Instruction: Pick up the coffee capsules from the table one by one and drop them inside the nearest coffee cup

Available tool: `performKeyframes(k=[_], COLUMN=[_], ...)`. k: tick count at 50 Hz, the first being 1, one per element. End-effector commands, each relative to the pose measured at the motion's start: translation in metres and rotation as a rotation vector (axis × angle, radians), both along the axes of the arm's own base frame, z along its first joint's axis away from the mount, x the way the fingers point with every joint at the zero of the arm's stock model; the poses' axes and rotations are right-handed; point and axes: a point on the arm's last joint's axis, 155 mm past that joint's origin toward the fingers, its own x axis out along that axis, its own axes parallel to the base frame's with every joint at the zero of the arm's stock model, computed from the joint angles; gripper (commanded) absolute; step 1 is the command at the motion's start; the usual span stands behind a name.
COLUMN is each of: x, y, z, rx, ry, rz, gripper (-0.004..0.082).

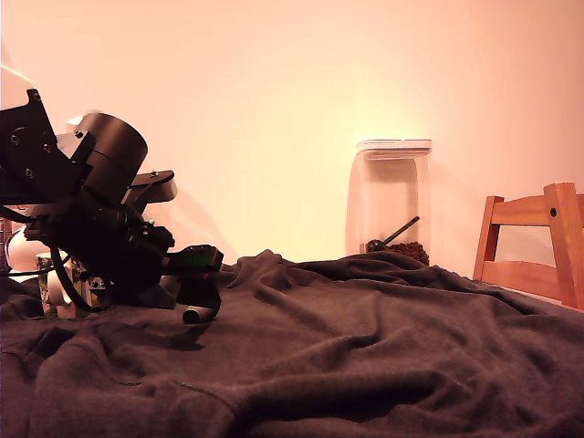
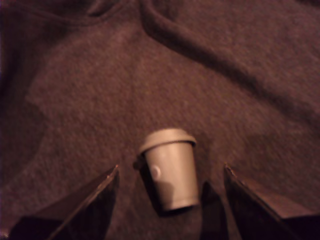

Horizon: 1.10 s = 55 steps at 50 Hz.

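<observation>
Wrist view gives us the relation that matters: the coffee capsule (image 2: 170,170) lies on the cloth of the table (image 2: 100,90) between our two fingers (image 2: 90,205), which stand spread wide with clear cloth on either side of it, so they are open and holding nothing. The capsule rests on its side, a little tilted, its flanged rim pointing away from the gripper (image 2: 170,210) and its narrow end toward the wrist; its long axis runs roughly along our line of approach, so closing should pinch it across its tapered sides. In the exterior view the gripper (image 1: 203,306) sits low over the table, close above the capsule (image 1: 195,316). The coffee cup (image 1: 57,283), mostly hidden by the arm, stands just behind the capsule, toward the exterior view's left
</observation>
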Motion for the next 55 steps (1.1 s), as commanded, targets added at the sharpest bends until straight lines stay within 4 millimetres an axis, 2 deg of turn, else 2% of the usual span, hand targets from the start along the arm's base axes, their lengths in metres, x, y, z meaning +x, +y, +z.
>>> performKeyframes(k=[1, 5, 8, 16, 20, 33, 47, 55], x=[0.000, -0.002, -0.002, -0.002, -0.002, -0.002, -0.003, -0.007], y=[0.003, 0.003, 0.002, 0.003, 0.003, 0.000, -0.002, -0.004], z=[-0.014, -0.017, -0.017, -0.018, -0.018, -0.017, -0.015, -0.003], rx=[0.002, -0.001, -0.002, -0.001, 0.000, 0.015, 0.044, 0.053], ry=[0.034, 0.046, 0.047, 0.047, 0.047, 0.033, 0.014, 0.006], rz=[0.007, 0.001, -0.001, 0.000, 0.000, -0.023, -0.060, -0.087], gripper=[0.0586, 0.0578, 0.0527, 0.0234, 0.0161, 0.0124, 0.0124, 0.0124])
